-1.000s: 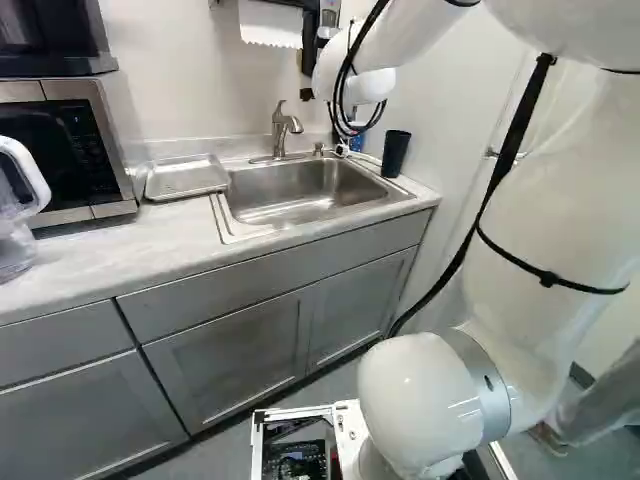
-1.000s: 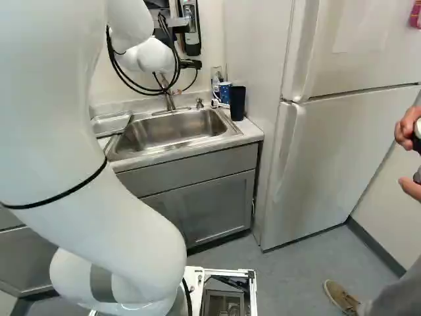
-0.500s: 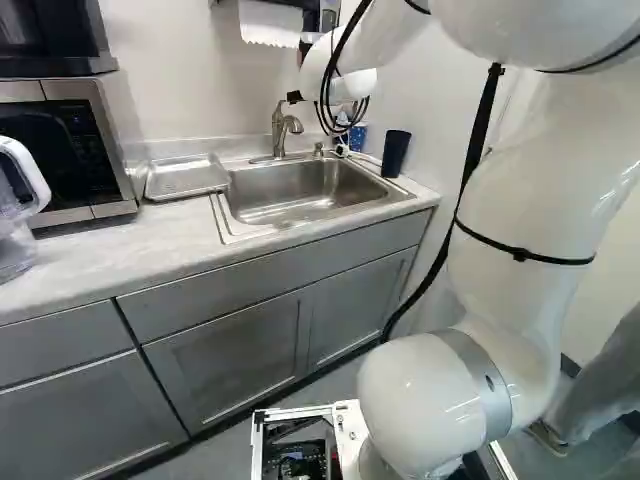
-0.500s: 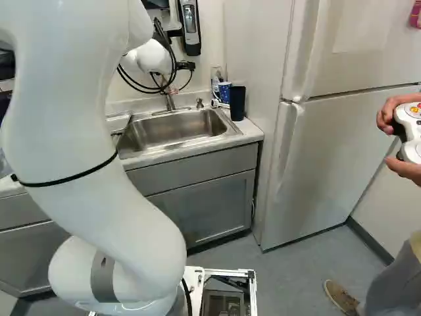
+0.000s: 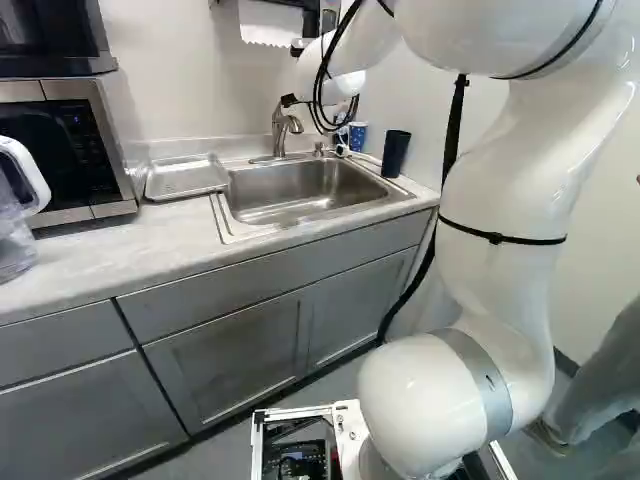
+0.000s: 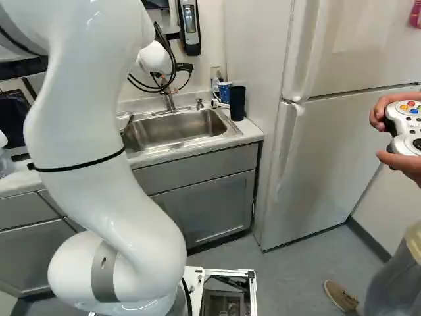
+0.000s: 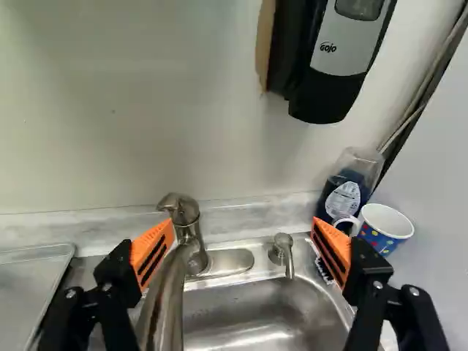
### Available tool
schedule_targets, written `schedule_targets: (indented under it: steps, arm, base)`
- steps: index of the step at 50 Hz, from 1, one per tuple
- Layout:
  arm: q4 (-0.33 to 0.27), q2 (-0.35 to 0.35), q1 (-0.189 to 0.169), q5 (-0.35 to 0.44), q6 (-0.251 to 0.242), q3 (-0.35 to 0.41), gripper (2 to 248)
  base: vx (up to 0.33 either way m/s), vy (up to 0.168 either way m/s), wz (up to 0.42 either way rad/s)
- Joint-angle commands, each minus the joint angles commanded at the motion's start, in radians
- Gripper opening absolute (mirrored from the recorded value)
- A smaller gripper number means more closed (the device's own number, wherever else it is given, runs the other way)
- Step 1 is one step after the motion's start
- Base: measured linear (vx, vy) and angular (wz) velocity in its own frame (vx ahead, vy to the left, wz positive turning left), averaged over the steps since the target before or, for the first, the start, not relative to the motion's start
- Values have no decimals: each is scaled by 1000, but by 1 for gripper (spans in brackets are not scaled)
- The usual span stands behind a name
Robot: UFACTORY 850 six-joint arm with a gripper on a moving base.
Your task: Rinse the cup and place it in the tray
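- The tool (image 6: 185,67) hangs over the back of the sink (image 5: 300,190), near the faucet (image 5: 281,128). The wrist view shows it open, its fingers spread wide, with nothing gripped.
- Two candidates for the cup stand at the sink's back corner, and I cannot tell which is meant: a blue dotted cup (image 7: 385,228) and a dark tumbler (image 5: 395,153). Both are upright.
- Only the wrist view looks into the dotted cup's mouth and shows its coloured dots; the tumbler shows in both base views.
- The wrist view puts a bottle of blue liquid (image 7: 345,194) just beside the dotted cup. One finger covers part of that pair; I cannot tell whether it touches them.
- Edges: a pale upright surface rises close beside the cup and tumbler. The right base view adds the refrigerator (image 6: 329,145) past the bench's end.
- The faucet and a small soap pump (image 7: 284,252) both appear across the gap between the fingers.
- The tray (image 5: 185,180) lies flat on the bench (image 5: 100,250), between the sink and the microwave (image 5: 115,150). A stretch of bench runs from it to the front edge.
- A clear pitcher (image 5: 15,245) stands at the left of the left base view.
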Motion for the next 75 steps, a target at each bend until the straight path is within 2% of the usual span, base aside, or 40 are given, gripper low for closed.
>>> schedule_targets:
  steps: [13,41,75]
  arm:
    - [-16,-18,2,-29,0,-21,247]
    - [-16,-96,-3,-29,0,-109,247]
    - [-16,-144,18,15,0,-167,247]
  base:
    - [0,0,0]
    - [0,0,0]
    - [0,0,0]
